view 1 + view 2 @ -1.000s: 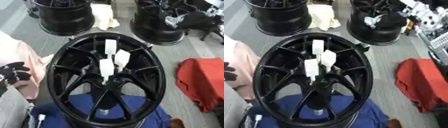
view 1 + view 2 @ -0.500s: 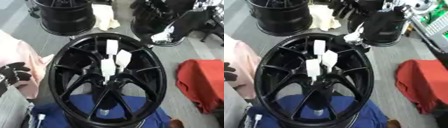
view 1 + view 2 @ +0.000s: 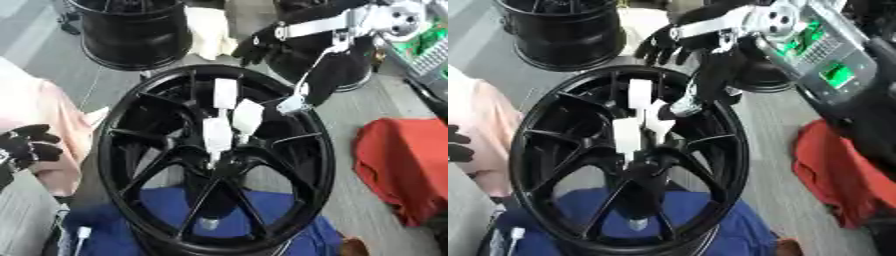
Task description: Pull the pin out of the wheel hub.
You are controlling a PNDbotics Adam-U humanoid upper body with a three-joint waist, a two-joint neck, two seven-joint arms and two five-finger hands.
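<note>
Red cloth (image 3: 404,165), blue cloth (image 3: 254,210)

I count three black wheels: the big wheel (image 3: 214,155) right under me, one more wheel (image 3: 136,30) at the far left, and a third wheel (image 3: 328,55) at the far right, partly behind my arm. Three white pins (image 3: 229,120) stand on the big wheel near its middle. Two of my hands show: my right hand (image 3: 661,44) above the big wheel's far rim, and my left hand (image 3: 26,145) at the left edge. I see one red cloth (image 3: 402,165), one blue cloth (image 3: 254,220), one pink cloth (image 3: 39,120) and one cream cloth (image 3: 208,30).
</note>
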